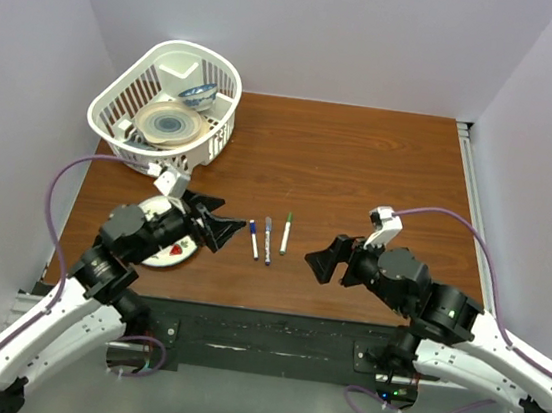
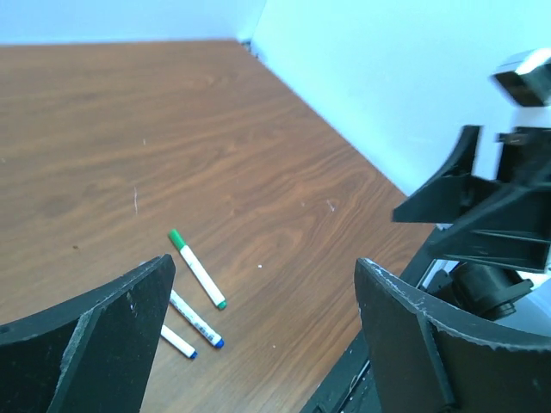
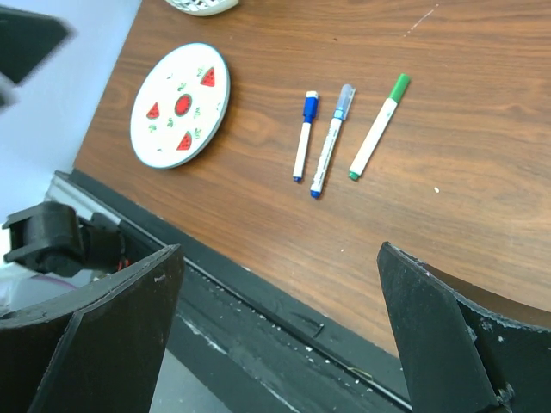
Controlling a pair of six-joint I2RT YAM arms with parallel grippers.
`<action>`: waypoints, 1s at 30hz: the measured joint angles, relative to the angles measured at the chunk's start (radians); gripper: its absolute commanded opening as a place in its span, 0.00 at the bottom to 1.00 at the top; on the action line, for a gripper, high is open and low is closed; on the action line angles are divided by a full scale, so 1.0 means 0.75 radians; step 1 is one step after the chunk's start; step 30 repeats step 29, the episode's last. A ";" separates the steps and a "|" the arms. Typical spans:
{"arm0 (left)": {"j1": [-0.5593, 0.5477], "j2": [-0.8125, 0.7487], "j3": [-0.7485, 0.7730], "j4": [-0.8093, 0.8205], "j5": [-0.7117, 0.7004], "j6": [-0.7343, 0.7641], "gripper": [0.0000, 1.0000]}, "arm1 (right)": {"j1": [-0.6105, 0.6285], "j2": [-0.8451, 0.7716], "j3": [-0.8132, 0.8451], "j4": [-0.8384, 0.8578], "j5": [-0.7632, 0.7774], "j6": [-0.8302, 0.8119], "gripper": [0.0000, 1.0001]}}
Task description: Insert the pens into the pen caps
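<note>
- Pens (image 1: 268, 240): three lying side by side, untouched, in the gap between the grippers, caps (image 3: 311, 107) on.
- Left gripper (image 1: 233, 215): jaws spread, empty, near pens.
- Right gripper (image 1: 319, 252): jaws spread, empty.

Green-capped pen (image 3: 377, 127), blue-capped pen (image 3: 305, 136), grey-capped pen (image 3: 331, 142): barrels were white. Plate (image 3: 179, 105) was white with red watermelon-slice motifs. Table (image 1: 361, 167) was reddish-brown woodgrain. Basket (image 1: 201, 147) was white, slatted. Bowl (image 1: 198, 93) in basket was blue-and-white patterned.

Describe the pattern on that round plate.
The plate shows red watermelon slices on white; right wrist view.
</note>
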 measured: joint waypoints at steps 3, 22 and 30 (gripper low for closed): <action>0.000 -0.122 -0.011 -0.038 -0.008 0.025 0.90 | 0.000 0.057 0.003 0.008 0.023 0.005 0.99; 0.000 -0.276 -0.043 -0.118 -0.014 0.068 0.91 | 0.000 0.396 0.067 0.162 0.057 0.010 0.99; 0.000 -0.267 -0.043 -0.117 0.001 0.068 0.91 | 0.000 0.331 0.049 0.229 0.065 0.010 0.99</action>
